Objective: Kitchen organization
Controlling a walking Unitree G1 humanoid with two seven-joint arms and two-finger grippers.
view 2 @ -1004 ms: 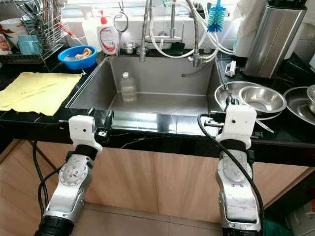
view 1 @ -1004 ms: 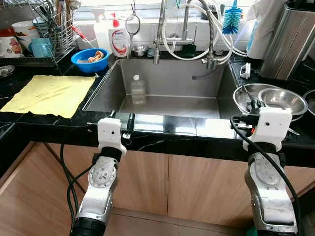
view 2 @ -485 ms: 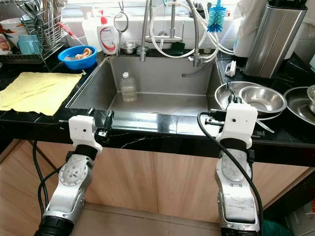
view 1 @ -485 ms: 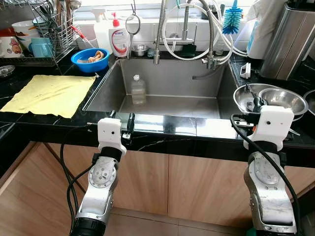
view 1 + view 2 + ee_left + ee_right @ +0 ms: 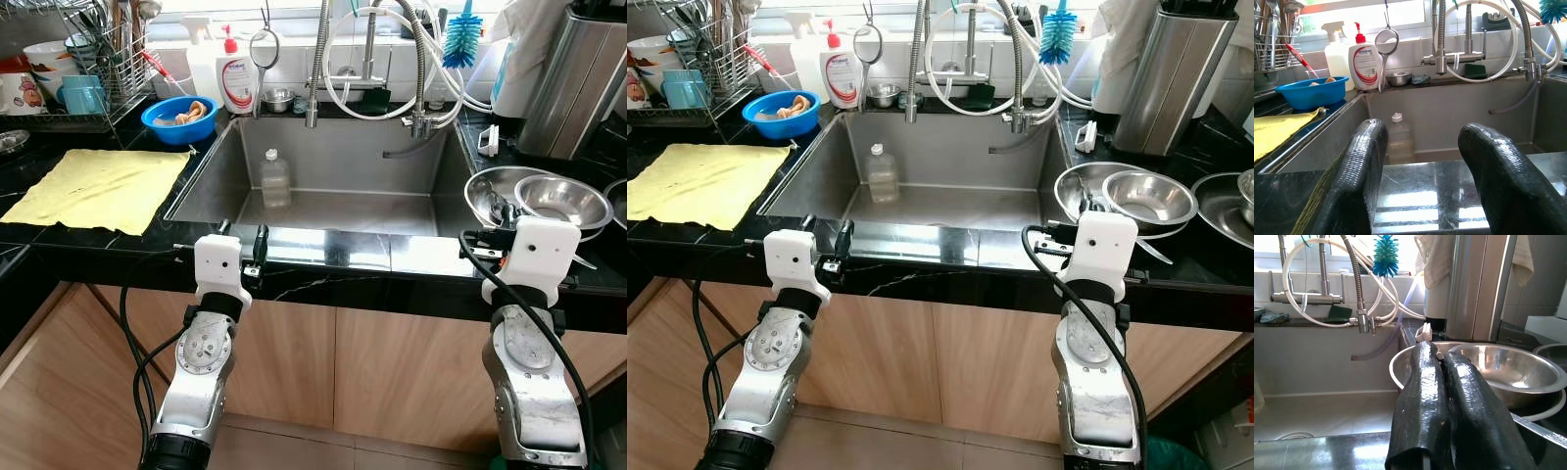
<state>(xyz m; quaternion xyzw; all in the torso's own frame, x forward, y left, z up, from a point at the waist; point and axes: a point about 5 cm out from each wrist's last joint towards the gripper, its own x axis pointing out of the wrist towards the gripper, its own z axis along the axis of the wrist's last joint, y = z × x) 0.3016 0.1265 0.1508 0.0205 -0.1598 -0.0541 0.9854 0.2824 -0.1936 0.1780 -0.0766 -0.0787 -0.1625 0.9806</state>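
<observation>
Sink (image 5: 333,211) in black countertop (image 5: 59,245)

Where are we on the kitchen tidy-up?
Done: nothing visibly. In hand: a utensil; the left gripper is open at the sink's front edge, and the right gripper is shut on it by the steel bowls. Left: bottle in the sink, yellow cloth on the counter, the bowls.

Two silver arms carry white boxy wrist housings, looped black cables and long, glossy black-fingered tools.
</observation>
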